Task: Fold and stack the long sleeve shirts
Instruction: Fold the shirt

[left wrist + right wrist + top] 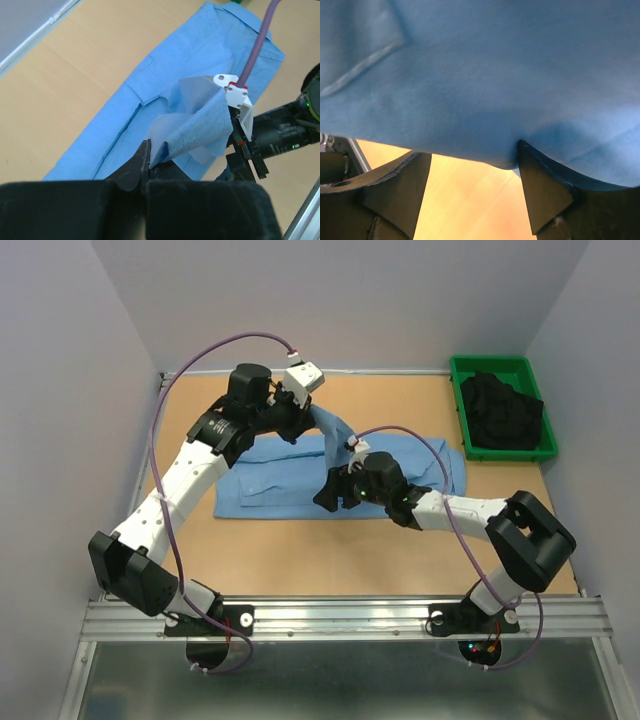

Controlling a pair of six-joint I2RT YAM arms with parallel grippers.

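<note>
A light blue long sleeve shirt [270, 475] lies partly folded across the middle of the table; it also shows in the left wrist view [150, 80] and fills the top of the right wrist view [495, 75]. My left gripper [305, 420] is above the shirt's far edge, shut [146, 162] on a bunched piece of its fabric [200, 125], which is lifted off the table. My right gripper [328, 495] is open at the shirt's near edge [471, 149], low over the table. Its right fingertip [535, 170] touches the hem, and nothing is gripped.
A green bin [460, 390] holding dark clothing [500, 410] stands at the back right corner. White walls close in the table on the left, back and right. Bare wooden tabletop [350, 555] lies between the shirt and the arm bases.
</note>
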